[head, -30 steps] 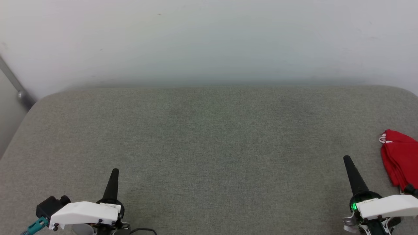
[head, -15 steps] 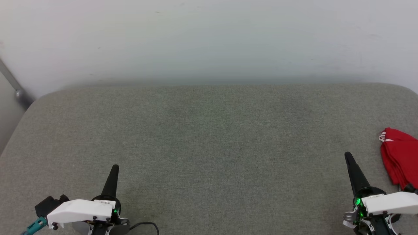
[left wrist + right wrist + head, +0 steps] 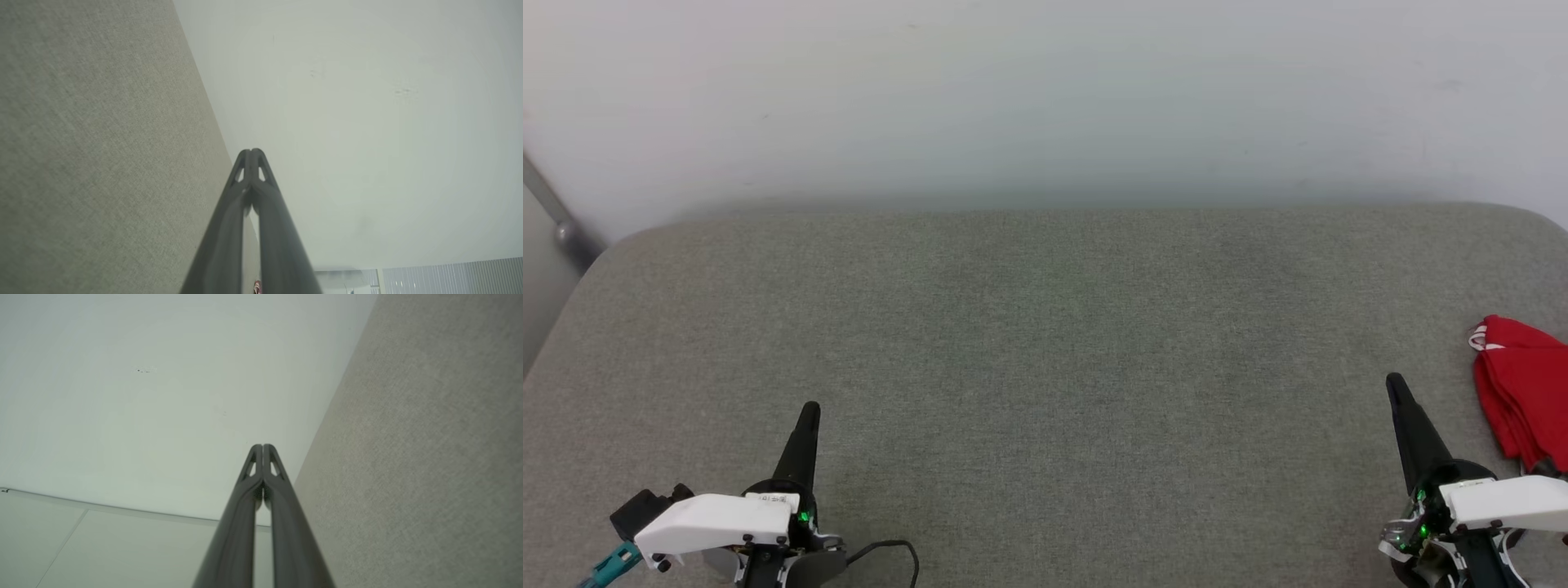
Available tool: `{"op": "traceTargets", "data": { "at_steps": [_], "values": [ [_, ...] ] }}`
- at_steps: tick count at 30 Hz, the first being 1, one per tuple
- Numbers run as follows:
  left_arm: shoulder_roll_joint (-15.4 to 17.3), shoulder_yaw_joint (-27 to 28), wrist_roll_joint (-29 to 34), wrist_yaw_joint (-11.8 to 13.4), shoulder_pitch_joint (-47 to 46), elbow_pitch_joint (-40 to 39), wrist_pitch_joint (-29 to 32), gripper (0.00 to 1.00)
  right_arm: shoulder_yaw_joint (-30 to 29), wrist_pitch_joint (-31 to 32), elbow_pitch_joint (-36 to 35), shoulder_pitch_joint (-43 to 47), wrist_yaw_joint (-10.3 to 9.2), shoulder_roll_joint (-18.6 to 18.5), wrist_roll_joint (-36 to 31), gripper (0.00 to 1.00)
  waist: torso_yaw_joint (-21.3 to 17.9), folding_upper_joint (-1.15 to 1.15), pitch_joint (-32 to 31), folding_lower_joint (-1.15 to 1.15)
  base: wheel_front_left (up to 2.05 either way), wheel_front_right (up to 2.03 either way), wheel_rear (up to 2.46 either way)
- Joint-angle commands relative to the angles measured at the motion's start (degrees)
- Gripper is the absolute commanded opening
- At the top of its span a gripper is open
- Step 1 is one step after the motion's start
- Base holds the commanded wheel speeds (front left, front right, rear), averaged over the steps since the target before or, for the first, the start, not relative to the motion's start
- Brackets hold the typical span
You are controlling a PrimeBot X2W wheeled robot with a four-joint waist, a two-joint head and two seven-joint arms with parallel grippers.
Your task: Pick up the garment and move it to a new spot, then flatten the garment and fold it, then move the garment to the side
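Note:
The garment is a red folded bundle with a bit of white trim, lying at the far right edge of the grey padded surface in the head view. My right gripper stands just left of it, apart from the cloth, fingers shut and empty. At the lower left my left gripper is shut too, with nothing in it. Each wrist view shows its own fingers pressed together: left gripper, right gripper. A tiny red-white speck of the garment peeks between the left fingers.
A pale wall rises behind the padded surface. A grey metal bar slants at the far left beside the surface's rounded corner. A black cable loops by the left wrist.
The whole head picture has drifted slightly, so the camera moved. Both grippers stay shut and the garment lies where it was.

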Motion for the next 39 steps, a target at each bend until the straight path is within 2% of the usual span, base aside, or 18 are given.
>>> {"op": "traceTargets", "data": {
  "at_steps": [1,27,39],
  "values": [
    [-0.12,0.45,-1.19,-0.42,-1.09,-0.03,0.38,0.00,-0.14,0.19,0.15,-1.04,0.00,0.21,1.40,0.00,-0.03,0.00,0.05,0.00,0.00,0.00,0.00],
    [-1.24,2.37,-9.88,-1.85,-2.10,0.57,3.07,0.00,-0.65,1.21,2.22,-2.62,0.00,0.36,11.50,0.00,-0.44,0.00,0.85,0.00,0.00,0.00,0.00],
    [-1.22,2.31,-9.73,-1.80,-2.02,0.54,3.07,0.00,-0.63,1.16,2.19,-2.53,0.00,0.36,11.29,0.00,-0.44,0.00,0.86,0.00,0.00,0.00,0.00]
  ]
}}
